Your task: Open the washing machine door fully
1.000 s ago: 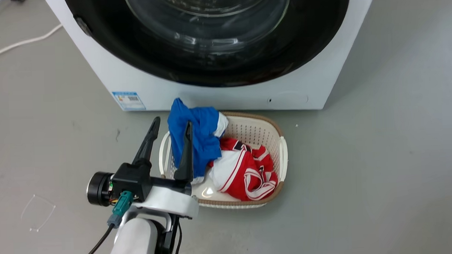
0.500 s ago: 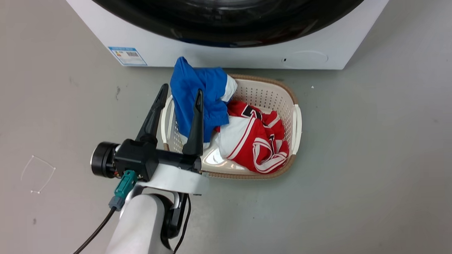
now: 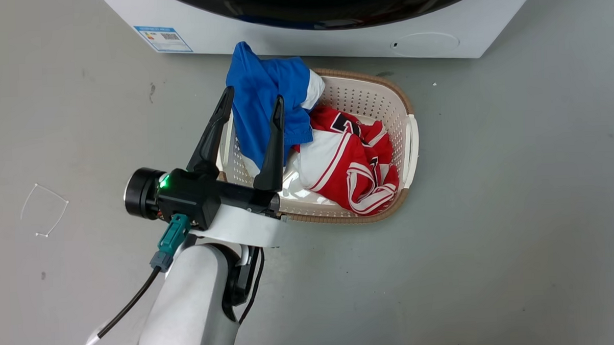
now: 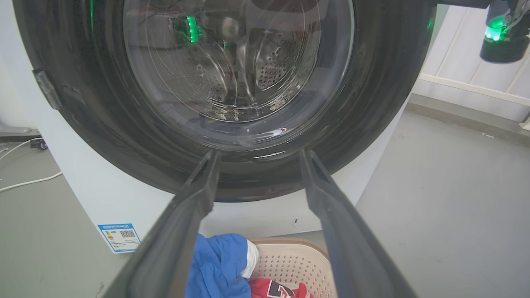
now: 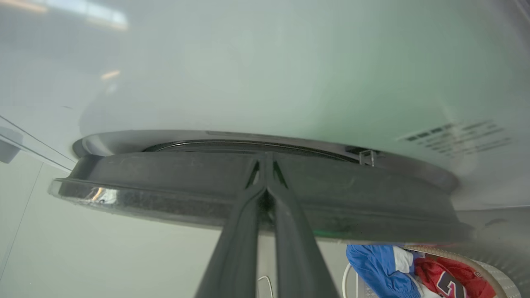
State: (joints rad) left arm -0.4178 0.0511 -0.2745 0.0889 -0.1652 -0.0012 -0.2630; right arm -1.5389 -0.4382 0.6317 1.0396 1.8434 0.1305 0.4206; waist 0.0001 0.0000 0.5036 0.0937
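Right end effector [image 5: 265, 162] fingers pressed together, tips on washing machine door [image 5: 157, 182] rim; door looks barely off the washing machine [image 5: 248, 82] front, latch hook [image 5: 367, 157] showing; pull along hinge arc, not straight out; left end effector [image 3: 253, 94] spread wide above basket [image 3: 412, 138], keep clear of swing.

Head camera looks down on the laundry basket [image 3: 358, 96]; both wrist cameras, near the washing machine door [image 4: 238, 70], share it.

One washer [image 3: 333, 41], one door [image 4: 124, 136], one basket [image 3: 413, 138] before the washer, one blue garment [image 3: 263, 102], one red garment [image 3: 358, 165].
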